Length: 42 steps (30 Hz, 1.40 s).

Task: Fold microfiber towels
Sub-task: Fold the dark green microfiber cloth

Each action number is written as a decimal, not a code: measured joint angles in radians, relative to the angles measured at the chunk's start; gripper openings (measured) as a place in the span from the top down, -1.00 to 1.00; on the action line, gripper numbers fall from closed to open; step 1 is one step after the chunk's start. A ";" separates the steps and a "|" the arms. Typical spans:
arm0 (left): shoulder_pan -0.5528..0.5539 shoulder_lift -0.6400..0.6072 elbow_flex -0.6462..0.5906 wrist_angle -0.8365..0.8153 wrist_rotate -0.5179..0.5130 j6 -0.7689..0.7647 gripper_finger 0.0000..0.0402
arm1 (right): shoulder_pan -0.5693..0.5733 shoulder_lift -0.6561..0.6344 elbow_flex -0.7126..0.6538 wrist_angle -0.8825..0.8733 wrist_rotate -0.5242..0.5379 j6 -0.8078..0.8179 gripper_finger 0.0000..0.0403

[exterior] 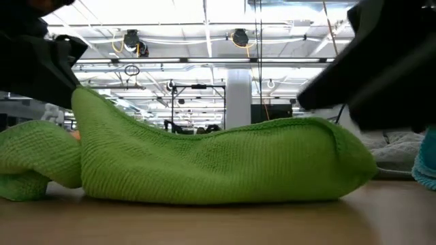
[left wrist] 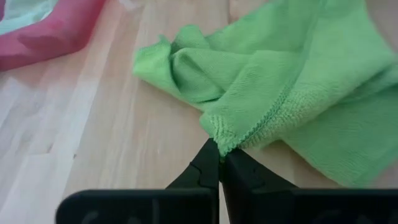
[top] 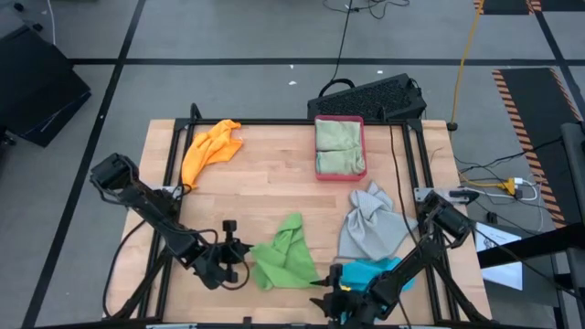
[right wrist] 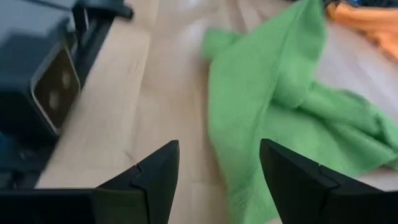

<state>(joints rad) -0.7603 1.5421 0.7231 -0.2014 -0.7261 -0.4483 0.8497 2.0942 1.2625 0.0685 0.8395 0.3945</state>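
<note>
Bright green towel [left wrist: 292, 81] is the cloth in hand: the left gripper [left wrist: 219, 163] has its two dark fingers pressed together on a bunched, stitched corner of it, so the jaws are clamped on that corner with no gap between them. From the pinch the cloth spreads away from the jaws in loose folds across the wooden table [top: 265, 174], rumpled rather than flat. In the low view it lies as a long green hump [exterior: 218, 163] resting on the tabletop, with one end drawn up toward a dark gripper body.

Right gripper [right wrist: 219, 163] stands with its jaws wide apart and nothing between them; an edge of the green towel lies on the wood just ahead of the gap, running away from the fingers. From above, this gripper [top: 336, 297] sits at the table's near edge, just beside the green towel [top: 285, 254] on the side opposite the left gripper [top: 230, 258].

Under the right arm lies a bright blue towel [top: 370, 270], and just beyond it a grey towel [top: 370, 224], crumpled. Farther out, a pink-red tray [top: 318, 146] holds folded pale sage green towels [top: 338, 146]. Well apart, toward the far left corner, lies an orange towel [top: 210, 148].
</note>
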 joint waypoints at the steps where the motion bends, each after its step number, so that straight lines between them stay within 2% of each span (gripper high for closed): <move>1: 0.006 0.000 0.000 -0.006 0.000 -0.007 0.97 | 0.000 0.001 0.000 -0.013 0.000 0.003 -0.08; 8: 0.034 0.000 0.000 -0.007 0.001 -0.020 0.98 | -0.028 0.005 -0.006 -0.081 0.013 0.074 -0.08; 18: 0.048 0.000 0.000 -0.005 0.019 -0.040 0.98 | -0.054 0.027 -0.008 -0.189 0.043 0.094 -0.05; 31: 0.048 0.000 0.000 -0.003 0.025 -0.055 0.96 | -0.050 0.014 -0.008 -0.187 0.050 0.027 0.35; 42: 0.048 0.000 0.000 -0.003 0.027 -0.056 0.98 | -0.050 -0.046 -0.008 -0.193 0.050 -0.087 0.54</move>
<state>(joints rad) -0.7128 1.5425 0.7231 -0.2047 -0.6994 -0.5041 0.8001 2.0483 1.2549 -0.1246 0.8898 0.3073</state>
